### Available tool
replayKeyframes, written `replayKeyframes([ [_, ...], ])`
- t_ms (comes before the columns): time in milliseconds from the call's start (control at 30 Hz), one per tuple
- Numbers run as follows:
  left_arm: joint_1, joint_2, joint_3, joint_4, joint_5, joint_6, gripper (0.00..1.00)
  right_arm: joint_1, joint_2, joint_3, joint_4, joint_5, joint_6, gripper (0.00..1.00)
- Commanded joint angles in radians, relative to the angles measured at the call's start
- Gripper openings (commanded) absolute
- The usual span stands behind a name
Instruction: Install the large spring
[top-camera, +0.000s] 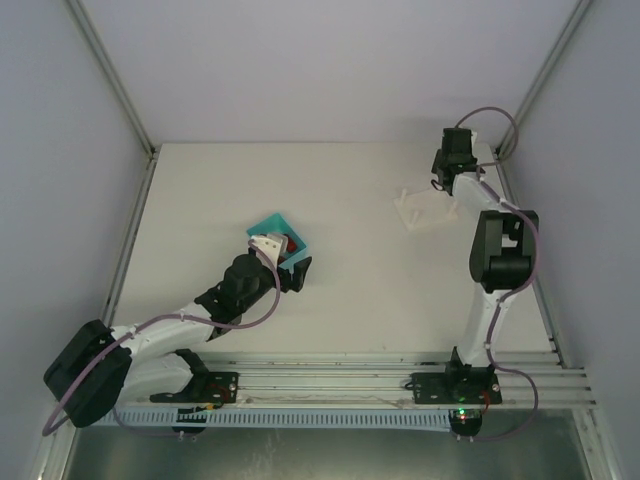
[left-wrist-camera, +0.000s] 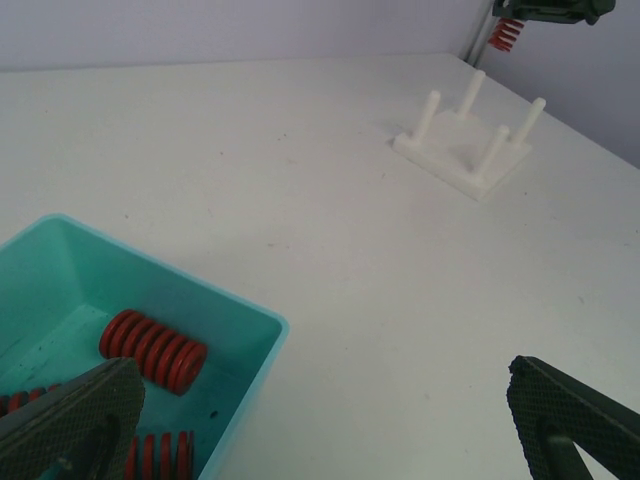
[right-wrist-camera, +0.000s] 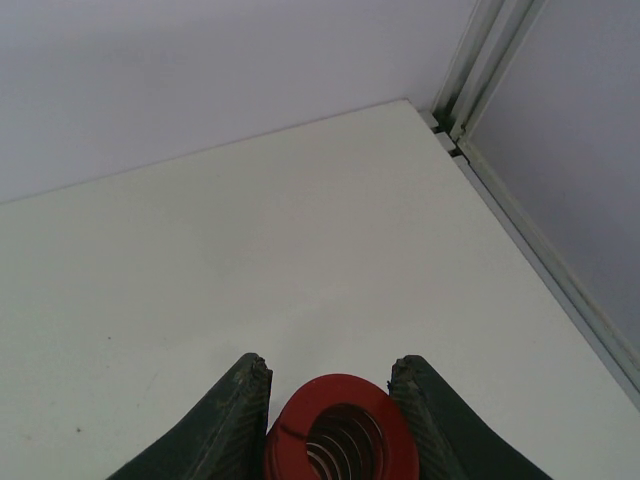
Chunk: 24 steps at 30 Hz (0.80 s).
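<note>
Starting at the right gripper (right-wrist-camera: 330, 378), its two dark ribbed fingers (right-wrist-camera: 235, 415) are seen pressed against either side of a large red coil spring (right-wrist-camera: 340, 435). The spring is held end-on to the wrist camera, with the bare white tabletop (right-wrist-camera: 200, 260) beyond it. In the left wrist view the same spring is shown hanging from that gripper, raised off the table near the far right corner. It is beyond and apart from a white plastic base with four upright pegs (left-wrist-camera: 465, 145). The right arm is stretched from its base along the right edge, with the elbow folded up and the wrist turned towards the corner. The left gripper (left-wrist-camera: 320, 410) is held with its dark fingers (left-wrist-camera: 75, 420) spread wide apart, just beside the near right corner of a teal plastic bin (left-wrist-camera: 215, 300) in which further red springs (left-wrist-camera: 152, 350) lie. Its arm is bent low across the table's left half. The table is enclosed by pale lilac walls (top-camera: 330, 60), with aluminium frame posts (right-wrist-camera: 480, 60) at the corners. The held spring's lower end is cut off by the frame edge, and the spring cannot be made out in the top view. The springs in the bin cannot be counted behind the left finger.
</note>
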Motion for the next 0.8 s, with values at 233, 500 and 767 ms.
replayKeyframes([
  [233,-0.001,0.000,0.027,0.020,0.022,-0.010,0.99,0.002,0.072,0.085,-0.026,0.017,-0.018,0.00],
  [500,-0.003,0.013,0.030,0.020,0.030,-0.013,0.99,0.005,0.117,0.101,-0.034,0.012,-0.031,0.00],
  [767,-0.002,0.014,0.030,0.020,0.028,-0.013,0.99,0.019,0.138,0.104,-0.038,0.022,-0.050,0.00],
])
